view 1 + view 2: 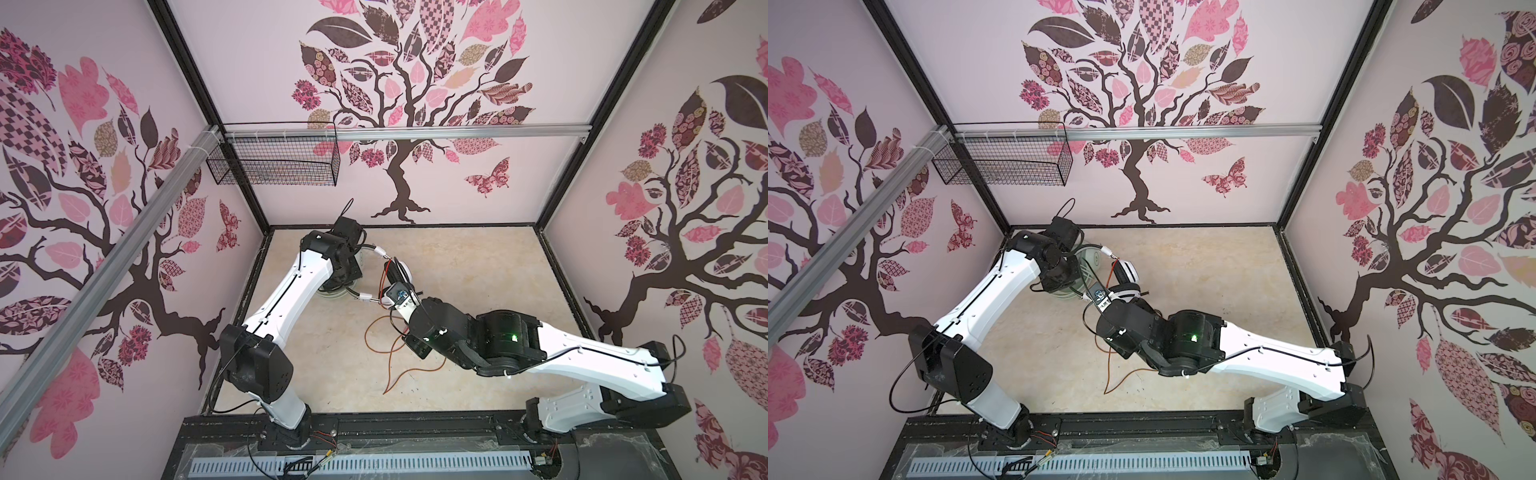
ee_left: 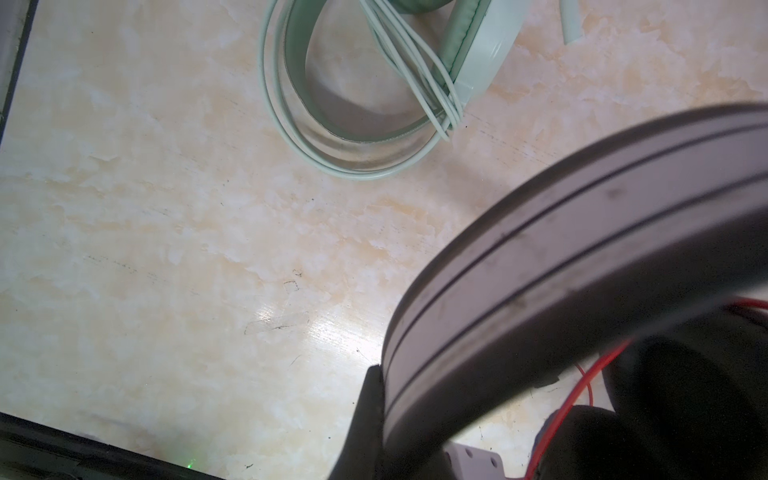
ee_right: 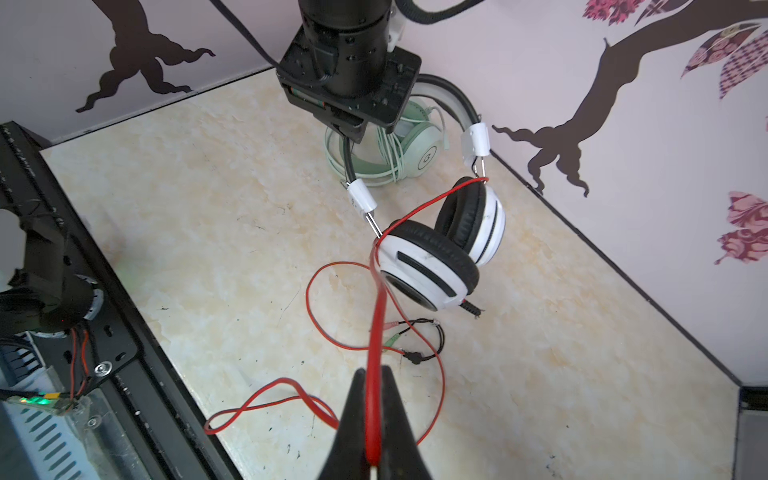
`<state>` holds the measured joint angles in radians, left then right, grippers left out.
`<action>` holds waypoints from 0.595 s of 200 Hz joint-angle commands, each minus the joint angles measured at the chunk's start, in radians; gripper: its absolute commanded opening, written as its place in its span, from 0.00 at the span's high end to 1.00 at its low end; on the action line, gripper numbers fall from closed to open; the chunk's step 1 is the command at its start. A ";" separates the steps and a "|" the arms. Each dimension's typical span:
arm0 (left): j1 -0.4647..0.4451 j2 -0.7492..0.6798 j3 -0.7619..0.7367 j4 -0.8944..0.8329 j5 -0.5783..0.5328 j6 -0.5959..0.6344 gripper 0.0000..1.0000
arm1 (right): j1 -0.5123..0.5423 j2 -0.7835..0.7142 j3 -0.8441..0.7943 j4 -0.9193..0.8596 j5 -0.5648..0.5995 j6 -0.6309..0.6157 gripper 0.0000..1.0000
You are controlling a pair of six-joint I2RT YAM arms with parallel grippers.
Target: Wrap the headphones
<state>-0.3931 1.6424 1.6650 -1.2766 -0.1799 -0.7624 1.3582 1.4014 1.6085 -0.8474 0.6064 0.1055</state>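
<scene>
Right wrist view: your left gripper (image 3: pixel 352 137) is clamped on the thin black band of the striped headphones (image 3: pixel 432 266). It hangs them over the table (image 3: pixel 582 374), back left, beside the mint pair (image 3: pixel 415 153), whose cord is already bundled. I'd say that lift keeps the cups free for winding. And your right gripper (image 3: pixel 372 376) is pinched shut on the red cord (image 3: pixel 376 316), drawn straight from a cup. The long axis slants down from band to cups, cups toward your right arm.
</scene>
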 commanded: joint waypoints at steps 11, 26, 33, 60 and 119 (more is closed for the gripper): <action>-0.027 -0.063 -0.019 0.016 -0.052 0.033 1.00 | -0.017 0.040 0.051 -0.052 0.229 -0.118 1.00; -0.057 -0.080 -0.026 -0.004 -0.125 0.061 1.00 | -0.050 0.044 0.047 -0.046 0.305 -0.163 1.00; -0.075 -0.089 -0.032 -0.012 -0.166 0.073 1.00 | -0.064 0.047 0.040 -0.044 0.344 -0.183 1.00; -0.124 -0.121 -0.057 -0.061 -0.267 0.114 1.00 | -0.110 0.037 -0.025 0.002 0.486 -0.266 1.00; -0.220 -0.213 -0.090 -0.163 -0.507 0.094 1.00 | -0.177 0.011 -0.134 0.104 0.556 -0.360 0.98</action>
<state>-0.5846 1.4784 1.5887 -1.3914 -0.5369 -0.6529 1.1980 1.4322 1.4769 -0.7982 1.0809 -0.2089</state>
